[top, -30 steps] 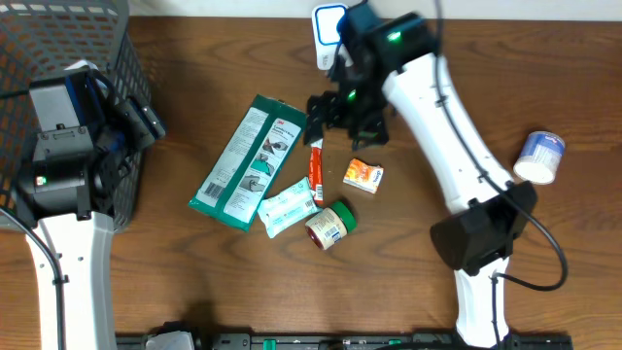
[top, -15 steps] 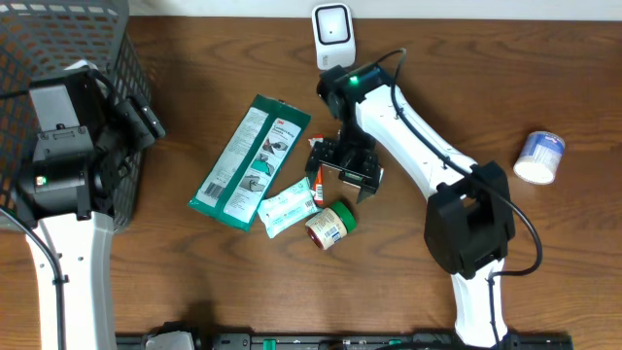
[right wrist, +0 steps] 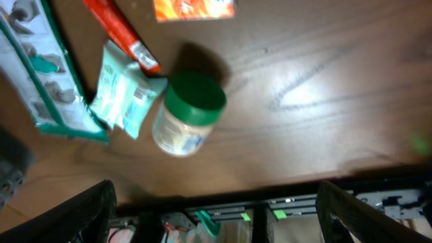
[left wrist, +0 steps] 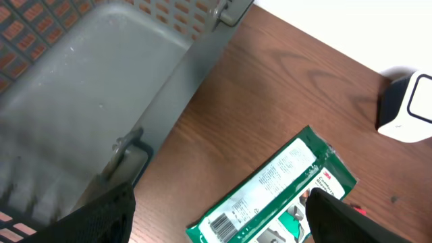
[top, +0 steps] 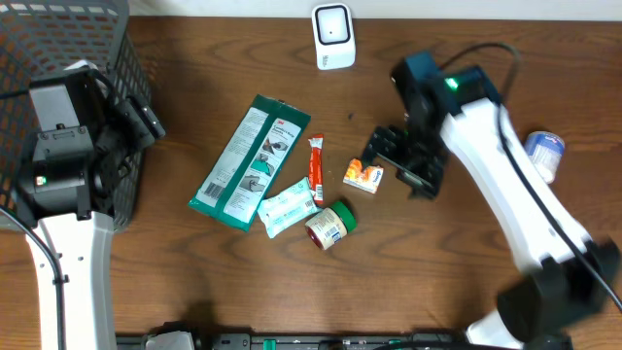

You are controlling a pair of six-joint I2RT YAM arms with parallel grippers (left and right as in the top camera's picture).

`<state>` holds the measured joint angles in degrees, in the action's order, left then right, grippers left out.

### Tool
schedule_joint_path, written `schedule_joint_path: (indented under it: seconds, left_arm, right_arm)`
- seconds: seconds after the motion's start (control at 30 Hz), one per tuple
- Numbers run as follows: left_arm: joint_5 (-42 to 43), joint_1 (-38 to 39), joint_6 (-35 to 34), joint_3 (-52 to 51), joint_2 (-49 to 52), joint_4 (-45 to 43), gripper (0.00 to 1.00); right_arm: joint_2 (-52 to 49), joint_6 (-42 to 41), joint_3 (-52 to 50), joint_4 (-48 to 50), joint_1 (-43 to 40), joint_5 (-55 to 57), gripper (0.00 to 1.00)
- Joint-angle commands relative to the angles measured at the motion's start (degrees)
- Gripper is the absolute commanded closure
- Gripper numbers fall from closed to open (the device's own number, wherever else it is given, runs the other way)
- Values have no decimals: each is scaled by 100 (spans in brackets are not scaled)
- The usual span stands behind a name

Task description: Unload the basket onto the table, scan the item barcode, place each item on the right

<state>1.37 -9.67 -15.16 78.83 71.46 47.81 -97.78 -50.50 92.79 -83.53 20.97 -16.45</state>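
Overhead view: white tub (top: 542,154) at the right edge is half hidden behind the right arm, label unreadable. Lower part of that arm is smeared by blur. Left hand (top: 139,121) sits dark against the grey basket (top: 58,49), and its jaws can't be read from above.

Left wrist view: only two dark fingertips (left wrist: 101,216) show in the bottom corners, wide apart, nothing between them. Scanner (left wrist: 407,108) is cut off by the right edge, green packet (left wrist: 273,196) cut off at the bottom.

Right wrist view is blurred. Orange box (right wrist: 194,8) is clipped by the top edge, print unreadable. Jar (right wrist: 187,116) lies on its side, green lid toward the camera, label too soft to read. Wipes pack (right wrist: 125,91) and red sachet (right wrist: 121,30) lie left of it. Fingertips (right wrist: 81,216) are in the bottom corners, so the right hand (top: 400,163) is spread wide and holds nothing.

Which item is meant for scanning can't be told. Orange box lies flat on the tabletop (top: 194,282) just beside the right hand, on the side toward the sachet, not between the fingers. The hand isn't touching it. Scanner stands at the far edge of the tabletop, well apart from both hands.
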Motion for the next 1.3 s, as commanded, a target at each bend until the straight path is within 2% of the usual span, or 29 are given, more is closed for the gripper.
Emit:
schedule_joint_path:
  seconds: [0.0, 0.07, 0.1, 0.2, 0.37, 0.47, 0.6, 0.97, 1.07, 1.17, 1.27]
  left_arm:
    - [-74, -44, 52, 59, -9, 20, 17]
    - [-74, -44, 52, 59, -9, 20, 17]
    - [-74, -44, 52, 59, -9, 20, 17]
    - [-74, -44, 52, 59, -9, 20, 17]
    - [-74, -44, 52, 59, -9, 20, 17]
    - [-74, -44, 52, 59, -9, 20, 17]
    - [-74, -44, 52, 59, -9, 20, 17]
    - [-74, -44, 52, 59, -9, 20, 17]
    - [-74, -44, 52, 59, -9, 20, 17]
    - [-74, -44, 52, 59, -9, 20, 17]
    - [-74, -44, 52, 59, -9, 20, 17]
  right_arm:
    - [960, -367, -1021, 525, -197, -66, 9]
    - [1545, -590, -1740, 1211, -219, -214, 7]
    - [1965, -920, -2382, 1853, -199, -330, 4]
    - [2417, -1569, -3460, 3051, -94, -627, 1]
    - [2251, -2511, -4662, 5080, 280, -957, 1]
    - [1908, -2800, -4953, 5993, 581, -955, 4]
    - [1460, -2946, -4962, 6505, 841, -896, 5]
    - [568, -3182, -4964, 6470, 920, -741, 3]
    - [518, -3222, -4964, 6518, 1003, -741, 10]
    - [518, -3220, -4964, 6730, 1099, -732, 11]
    - [518, -3215, -4964, 6695, 1113, -560, 23]
